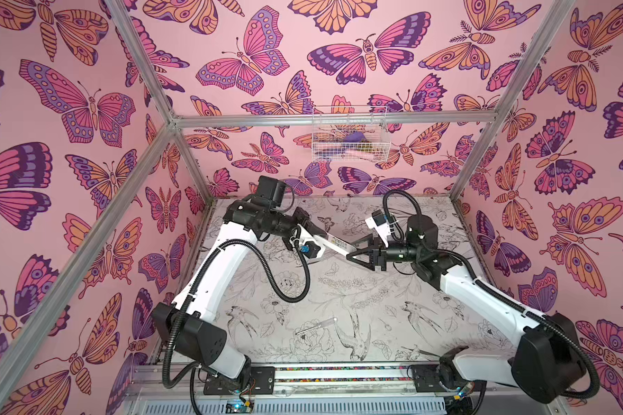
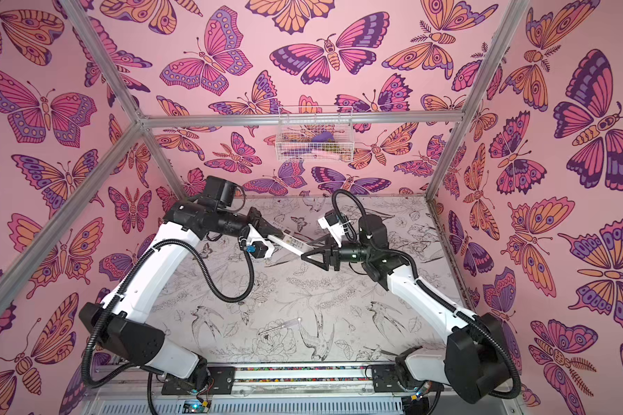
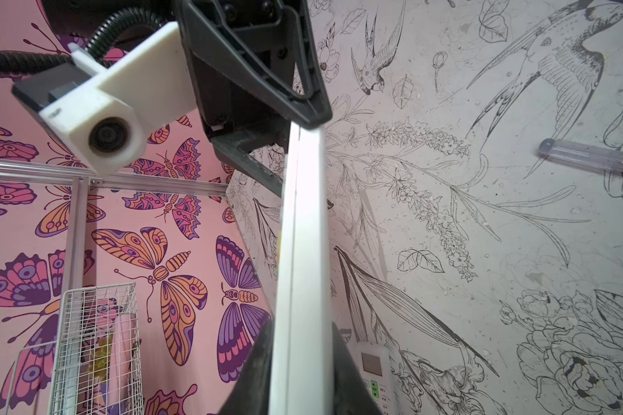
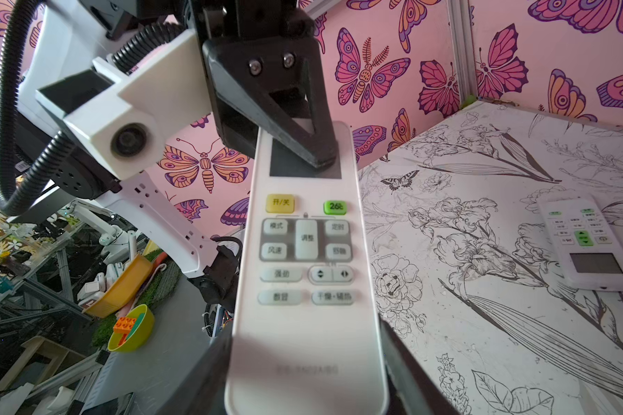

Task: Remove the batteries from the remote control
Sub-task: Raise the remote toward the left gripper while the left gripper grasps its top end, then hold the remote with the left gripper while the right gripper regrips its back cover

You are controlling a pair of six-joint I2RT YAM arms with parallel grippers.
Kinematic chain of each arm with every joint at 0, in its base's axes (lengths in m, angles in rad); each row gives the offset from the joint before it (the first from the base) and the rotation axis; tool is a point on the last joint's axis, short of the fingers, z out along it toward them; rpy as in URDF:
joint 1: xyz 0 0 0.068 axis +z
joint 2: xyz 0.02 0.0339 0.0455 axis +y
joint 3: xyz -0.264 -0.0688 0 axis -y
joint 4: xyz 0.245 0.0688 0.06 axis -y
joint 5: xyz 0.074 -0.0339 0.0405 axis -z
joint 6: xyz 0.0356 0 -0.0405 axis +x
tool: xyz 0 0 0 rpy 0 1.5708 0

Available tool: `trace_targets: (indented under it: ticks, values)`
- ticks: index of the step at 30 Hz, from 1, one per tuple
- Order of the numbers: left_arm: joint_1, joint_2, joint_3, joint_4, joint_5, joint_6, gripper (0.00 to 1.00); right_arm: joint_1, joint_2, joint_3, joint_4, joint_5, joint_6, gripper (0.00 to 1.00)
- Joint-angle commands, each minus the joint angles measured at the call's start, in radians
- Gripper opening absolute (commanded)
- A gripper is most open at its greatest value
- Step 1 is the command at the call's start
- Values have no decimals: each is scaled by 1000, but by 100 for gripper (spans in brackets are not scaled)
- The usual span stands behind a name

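**While gripped at both ends, remote apparently not yet opened**

Seen in both top views: remote [image 1: 340,245] lifted above the far middle of the table [image 1: 374,323]. Left gripper [image 1: 321,233] clamped on one end, right gripper [image 1: 353,251] closed on the other. One screwdriver [image 1: 315,326] lying nearer the front edge, well apart.

Seen in the left wrist view: remote [image 3: 303,251] on edge, pinched across its thin side. No batteries clearly visible; probably inside, behind the back cover.

Seen in the right wrist view: button face turned to the camera. Left gripper [image 4: 317,158] pressing on the display end, right fingers [image 4: 403,373] hugging the long sides. Second remote [image 4: 587,244] flat on the table.

Step in hand, as judged: steadying before opening. Next: turn the back up, slide off the cover, keep one firm grip.

Counted: two remotes, one screwdriver, two grippers, no batteries seen.
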Motion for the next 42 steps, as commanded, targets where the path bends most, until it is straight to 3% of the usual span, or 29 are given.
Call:
trace_targets:
  ticks: [1,6,10,16,23,25,32,36,42]
  values:
    - [-7,0,8,-6,54,-70,9,9,-6,-4,28,10,-53,66]
    - [-8,5,33,2,44,-206,13,2,-72,-39,-49,52,-128,99]
    - [-8,-8,51,7,-8,-438,13,-18,-179,-103,-105,130,-170,100]
    - [-6,-47,21,12,-121,-1004,9,-26,-341,-222,-110,301,-168,100]
    - [-5,-163,-286,161,-101,-1702,13,-26,-403,-291,-106,415,-97,98]
    - [-2,-179,-378,224,-76,-1835,13,-26,-378,-291,-117,403,-81,97]
    - [26,-163,-637,414,112,-2007,10,-25,-241,-306,-52,321,50,92]
    - [45,-197,-818,684,235,-2178,6,-25,-156,-312,-6,229,82,93]
    - [84,-233,-935,822,272,-2227,1,-25,-31,-323,117,161,181,89]
